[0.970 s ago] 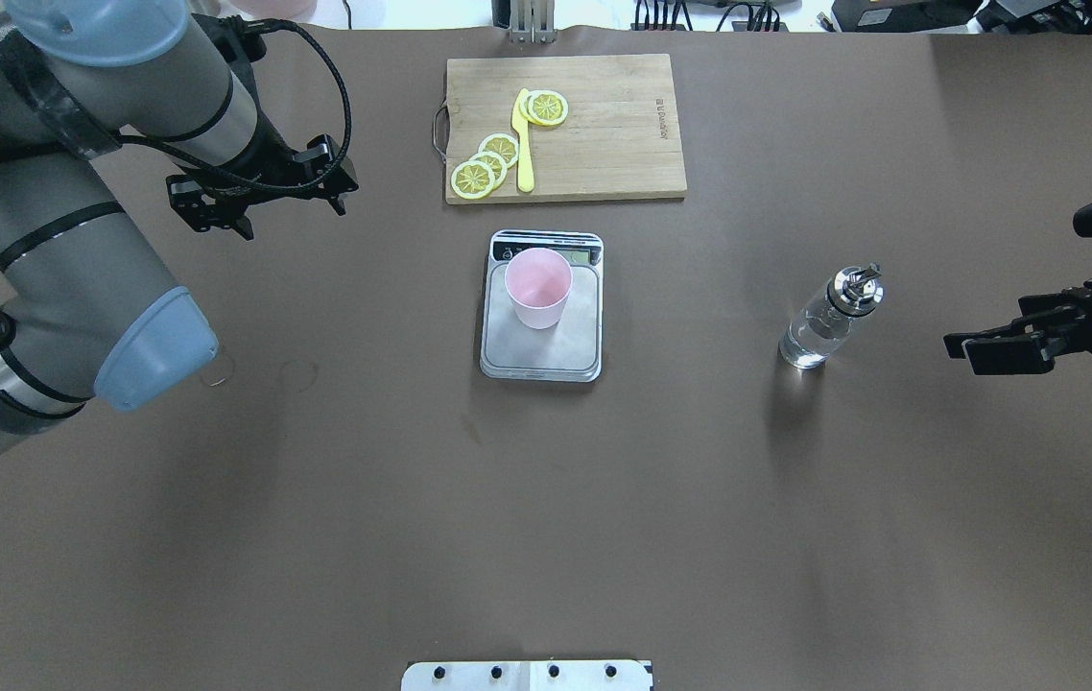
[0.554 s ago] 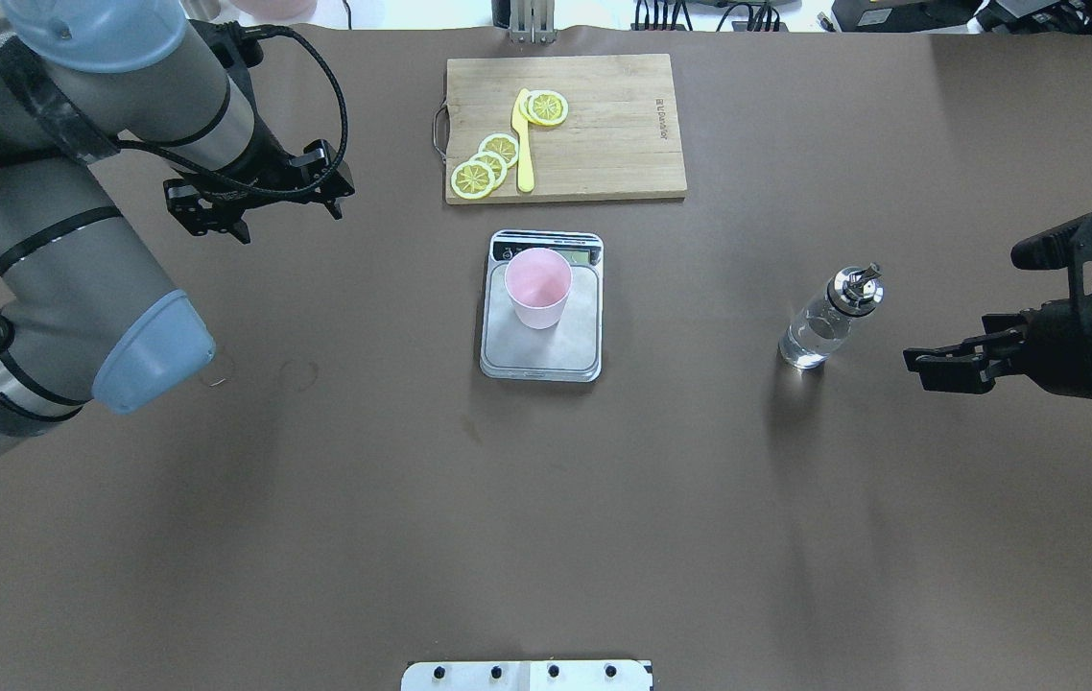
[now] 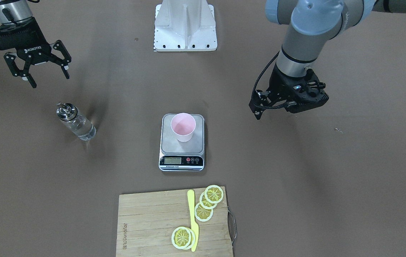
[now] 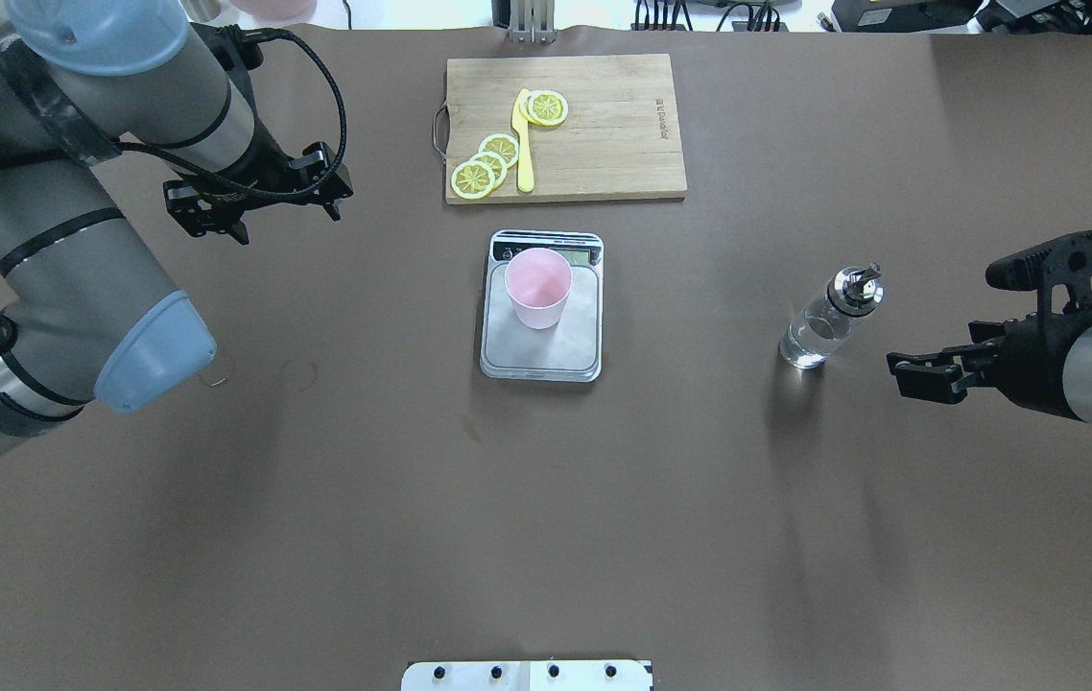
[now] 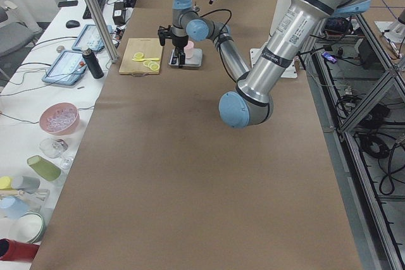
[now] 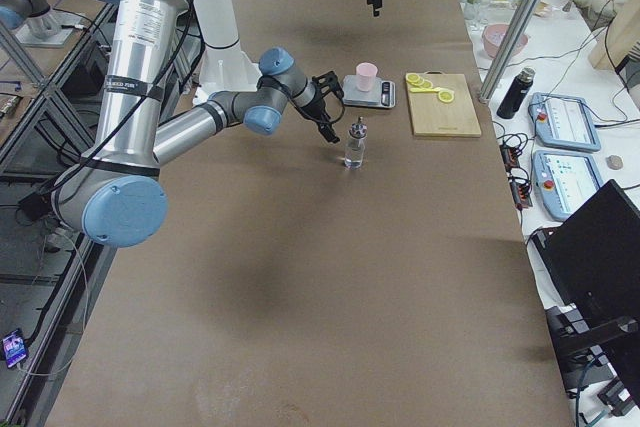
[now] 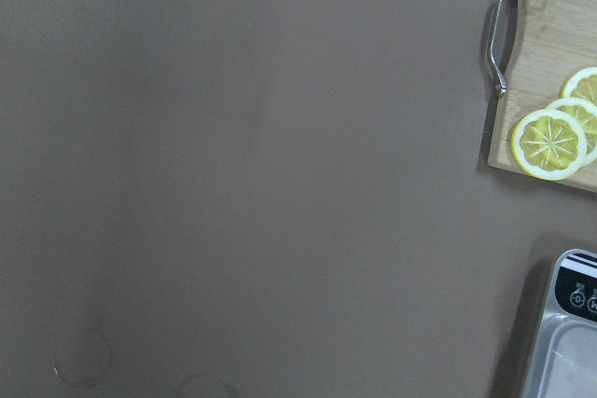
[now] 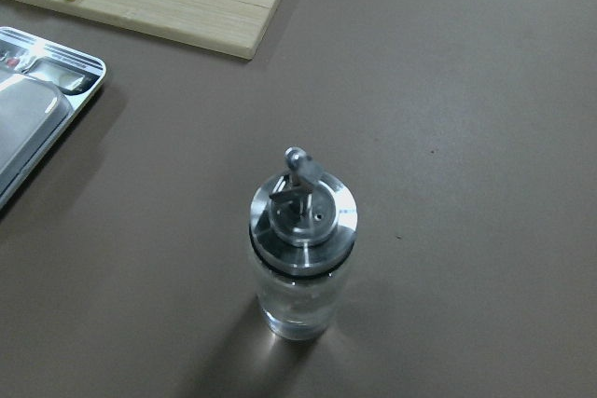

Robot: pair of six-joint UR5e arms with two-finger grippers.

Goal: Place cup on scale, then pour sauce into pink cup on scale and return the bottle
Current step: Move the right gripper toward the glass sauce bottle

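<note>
**Step in hand.** The cup (image 4: 538,288) stands upright on the scale (image 4: 546,357), so the placing appears done. The work judged to be due is the taking up of the bottle (image 4: 829,321).

The right gripper (image 3: 47,76) hangs clear of the bottle, toward the desk's right edge. Its fingers are spread wide and hold nothing. The left gripper (image 4: 289,219) is also spread and empty, off toward the far left corner.

**Recommendation.**
- Approach level and straddle the glass body below the black neck ring.
- Close squarely on the body, not on the cap.
- The bottle is slender and smooth and may tip if one finger strikes first.
- Lift it upright.

**Condition of the bottle.** It is a clear glass cylinder with a polished metal pour-spout cap and stands upright. It is well apart from the scale, between mid-desk and the right edge. The sauce (image 8: 298,309) is colourless; its level cannot be read with confidence.
</note>
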